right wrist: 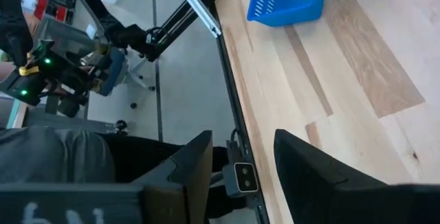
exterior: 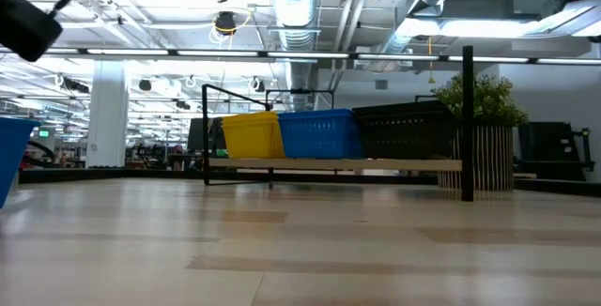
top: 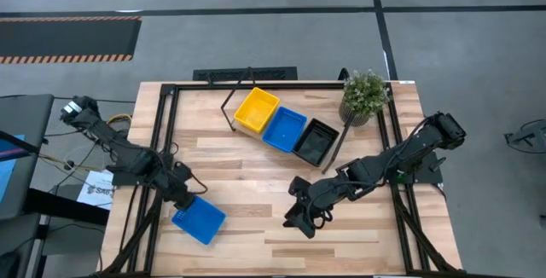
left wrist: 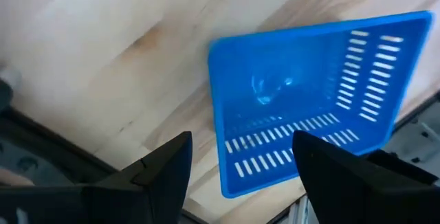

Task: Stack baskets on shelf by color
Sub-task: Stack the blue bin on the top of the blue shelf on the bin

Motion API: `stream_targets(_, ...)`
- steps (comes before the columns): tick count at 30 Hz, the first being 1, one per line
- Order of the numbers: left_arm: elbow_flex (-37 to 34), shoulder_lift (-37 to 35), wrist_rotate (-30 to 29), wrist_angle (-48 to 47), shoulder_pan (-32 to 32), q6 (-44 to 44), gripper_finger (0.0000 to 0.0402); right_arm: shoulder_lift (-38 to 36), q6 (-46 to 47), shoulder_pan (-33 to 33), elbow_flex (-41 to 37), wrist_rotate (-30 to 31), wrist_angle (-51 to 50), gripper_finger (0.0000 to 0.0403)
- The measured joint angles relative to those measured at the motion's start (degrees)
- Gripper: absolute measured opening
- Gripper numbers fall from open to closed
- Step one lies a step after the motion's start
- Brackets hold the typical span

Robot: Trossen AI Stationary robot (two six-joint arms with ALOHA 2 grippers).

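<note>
A loose blue basket [top: 199,219] is held open side up, just off the table near the near left corner. It also shows in the left wrist view [left wrist: 309,100] and at the low view's left edge [exterior: 9,160]. My left gripper [top: 188,199] [left wrist: 240,145] grips that basket's far left rim. My right gripper [top: 300,217] [right wrist: 242,138] hangs open over the table's middle with nothing between its fingers. On the shelf [exterior: 338,164] stand a yellow basket [top: 256,111], a blue basket [top: 284,129] and a black basket [top: 315,141] in a row.
A potted green plant [top: 364,95] stands at the far right, beside the shelf's black-basket end. The table's black frame rails [top: 162,133] run along its left, right and far sides. Bare wood lies between the shelf and the loose blue basket.
</note>
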Motion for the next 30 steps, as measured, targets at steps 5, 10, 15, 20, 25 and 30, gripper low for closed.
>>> stream_targets(5,0.0,2.4,-0.2,3.1,-5.2,-7.4,0.0238,0.0,-0.2,0.8,0.0,0.0,-0.2,0.0177)
stream_targets(10,0.0,6.0,-1.7,5.0,-9.7,-13.6,0.0238,0.0,-0.7,1.5,0.0,0.0,-0.2,0.0175)
stream_targets(15,0.0,11.2,-4.4,9.5,-11.0,-17.2,0.0238,0.0,-0.6,1.9,0.0,0.1,-0.1,0.0173)
stream_targets(20,0.0,17.5,-10.3,22.2,-10.1,-17.8,0.0238,0.0,0.1,2.6,0.0,0.1,-0.1,0.0173)
stream_targets(25,0.0,24.7,-13.6,33.8,-5.9,-15.4,0.0238,0.0,0.1,3.3,0.0,0.1,-0.2,0.0171)
stream_targets(30,0.0,32.1,-15.8,47.3,1.1,-7.4,0.0238,0.0,0.1,3.3,0.0,0.1,-0.3,0.0171)
